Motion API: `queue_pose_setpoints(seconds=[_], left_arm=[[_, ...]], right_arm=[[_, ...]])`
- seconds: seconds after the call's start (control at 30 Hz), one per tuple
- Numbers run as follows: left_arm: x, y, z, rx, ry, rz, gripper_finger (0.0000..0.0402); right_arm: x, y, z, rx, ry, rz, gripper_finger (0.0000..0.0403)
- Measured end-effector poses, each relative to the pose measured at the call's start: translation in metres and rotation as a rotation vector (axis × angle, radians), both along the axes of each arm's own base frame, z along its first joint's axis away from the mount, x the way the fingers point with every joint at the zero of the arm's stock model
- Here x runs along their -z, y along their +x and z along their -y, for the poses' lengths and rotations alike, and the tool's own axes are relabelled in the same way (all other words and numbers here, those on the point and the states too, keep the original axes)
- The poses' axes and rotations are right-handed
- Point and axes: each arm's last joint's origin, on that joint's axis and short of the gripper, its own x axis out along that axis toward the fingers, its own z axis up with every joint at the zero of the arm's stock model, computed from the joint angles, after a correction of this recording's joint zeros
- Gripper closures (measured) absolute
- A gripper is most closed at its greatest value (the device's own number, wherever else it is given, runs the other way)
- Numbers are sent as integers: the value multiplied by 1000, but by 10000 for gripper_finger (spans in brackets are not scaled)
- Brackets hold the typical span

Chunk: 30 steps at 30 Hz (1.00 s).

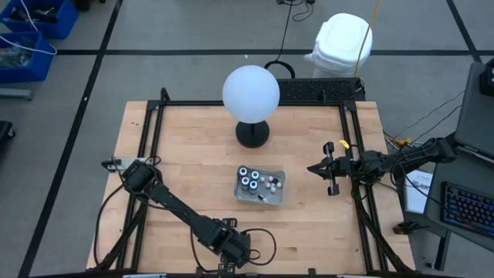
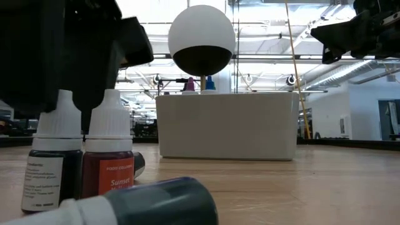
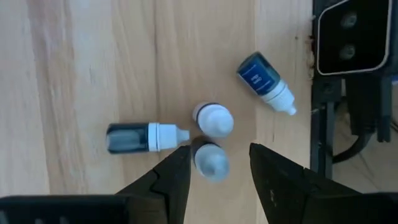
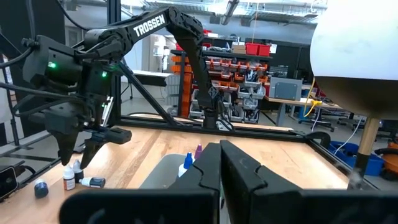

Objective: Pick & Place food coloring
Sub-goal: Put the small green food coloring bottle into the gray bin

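Four small plastic food-colouring bottles with white conical caps are seen at the near edge of the pale, grained wooden table [image 1: 185, 166]. Two of them [image 3: 212, 119] stand upright, touching each other, and two are laid on their sides: a dark one [image 3: 146, 137] beside them and a blue one [image 3: 264, 83] a little apart. The left gripper [image 3: 214, 163] is held above this group, its matt black fingers parted about halfway on both sides of one upright cap; nothing is grasped. Farther on, near the table's middle, more bottles [image 1: 253, 180] are kept in a grey rectangular plastic tray [image 1: 279, 191]. Behind it a smooth white globe on a round black base [image 1: 251, 93] is placed. The right gripper [image 1: 330, 170] is raised at the right side, fingers pressed together, empty.
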Motion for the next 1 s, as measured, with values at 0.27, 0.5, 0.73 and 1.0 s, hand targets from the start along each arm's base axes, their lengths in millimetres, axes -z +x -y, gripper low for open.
queue_pose_setpoints(seconds=[0.27, 0.5, 0.73, 1.0], left_arm=[[7, 0, 1, 14, 15, -13, 234], [8, 0, 1, 30, 23, -15, 234], [8, 0, 1, 30, 23, -14, 248], [7, -1, 1, 22, 16, -24, 327]], right_arm=[[0, 0, 0, 2, -16, 1, 403], [0, 0, 0, 3, -18, 1, 403], [0, 0, 0, 4, -18, 1, 403], [0, 0, 0, 4, -18, 1, 403]])
